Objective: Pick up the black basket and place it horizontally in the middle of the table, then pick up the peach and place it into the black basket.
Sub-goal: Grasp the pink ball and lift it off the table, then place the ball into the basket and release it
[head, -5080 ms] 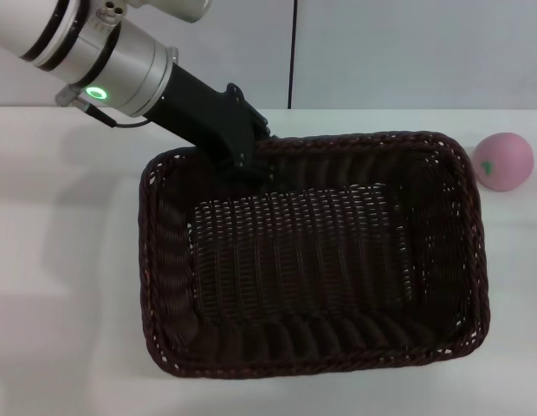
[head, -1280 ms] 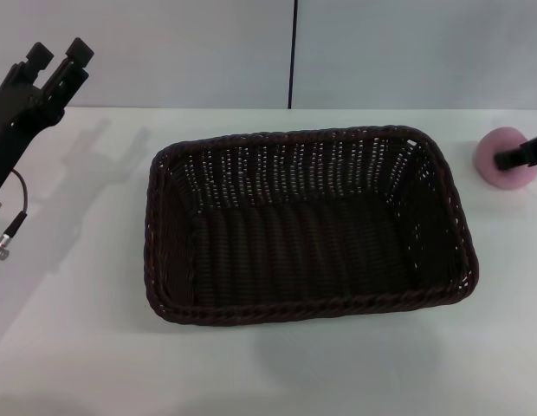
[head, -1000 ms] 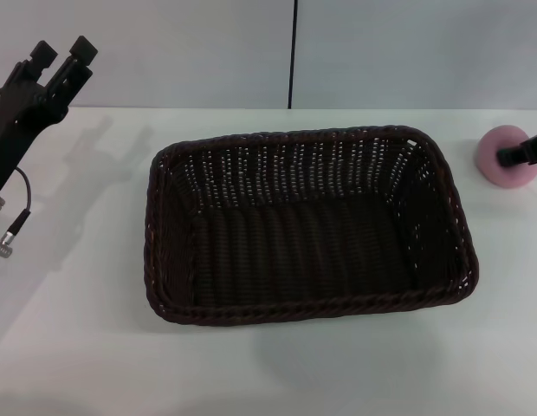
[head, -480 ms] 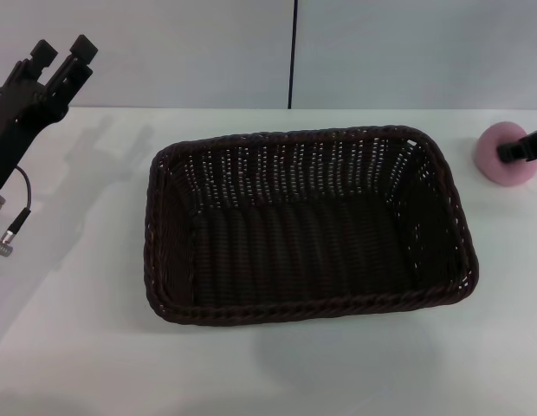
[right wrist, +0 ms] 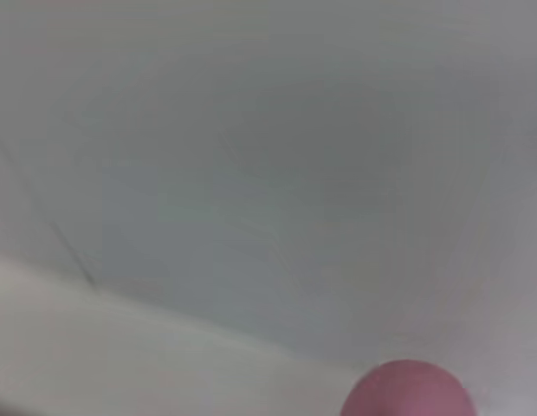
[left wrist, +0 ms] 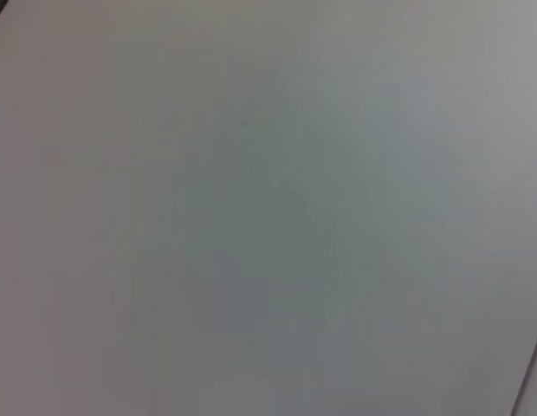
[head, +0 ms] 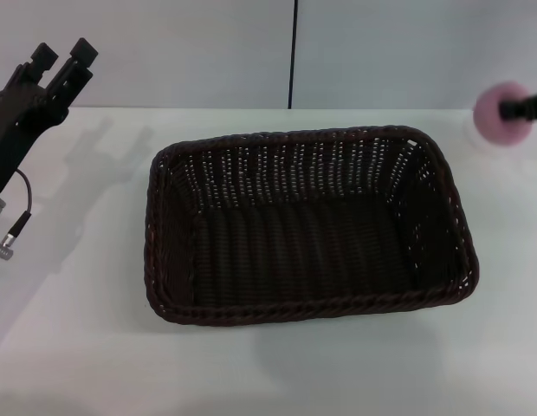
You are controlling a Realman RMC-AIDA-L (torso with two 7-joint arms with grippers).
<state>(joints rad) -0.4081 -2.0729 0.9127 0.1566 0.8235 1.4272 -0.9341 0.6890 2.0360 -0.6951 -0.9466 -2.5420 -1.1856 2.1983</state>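
Observation:
The black basket [head: 307,224] lies lengthwise across the middle of the white table [head: 87,286], open side up and empty. The pink peach [head: 498,117] hangs above the table's far right, held by my right gripper [head: 508,111], of which only a dark finger [head: 527,107] shows at the frame's edge. The peach also shows in the right wrist view [right wrist: 407,392]. My left gripper [head: 61,56] is raised at the far left, well clear of the basket, fingers apart and empty.
A grey wall with a dark vertical seam [head: 294,52] stands behind the table. A cable with a plug [head: 7,238] hangs from my left arm. The left wrist view shows only plain wall.
The basket, held by my left gripper five seconds ago, now rests free and the left arm has withdrawn. In the last second my right gripper has lifted the peach off the table.

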